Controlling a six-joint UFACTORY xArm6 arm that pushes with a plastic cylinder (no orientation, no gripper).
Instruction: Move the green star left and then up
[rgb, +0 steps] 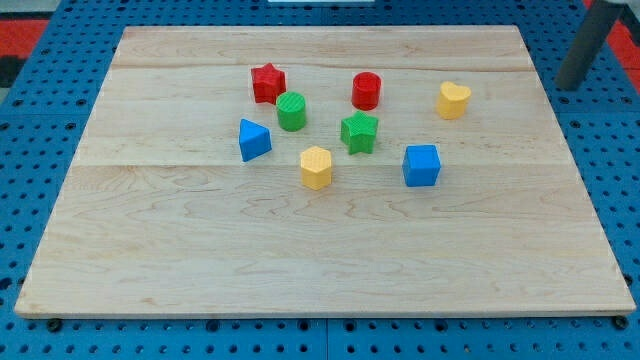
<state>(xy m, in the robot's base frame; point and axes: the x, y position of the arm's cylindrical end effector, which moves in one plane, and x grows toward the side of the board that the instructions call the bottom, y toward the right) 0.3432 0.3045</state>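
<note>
- The green star-shaped plastic block (359, 132) sat near the middle of the pale wooden bench (300, 250), a little toward the view's top
- Around it lay a red cylinder block (366, 90) toward the view's top, a green cylinder block (291, 111) to the upper left, a yellow hexagonal block (316, 167) to the lower left and a blue cube block (421, 165) to the lower right
- Further off were a red star block (267, 83), a blue triangular block (253, 139) and a yellow heart-like block (453, 100)
- My tip (569, 86), the tool here, was a plain dark rod with nothing to open or close; it stood off the bench at the view's upper right corner, well apart from every block and touching none
- By my judgement the task had not begun: the star had been pushed neither left nor up
- What remained was everything: bringing the tip to the star's right side, pushing it left through the gap between the green cylinder and the yellow hexagon, then getting below it to push it up
</note>
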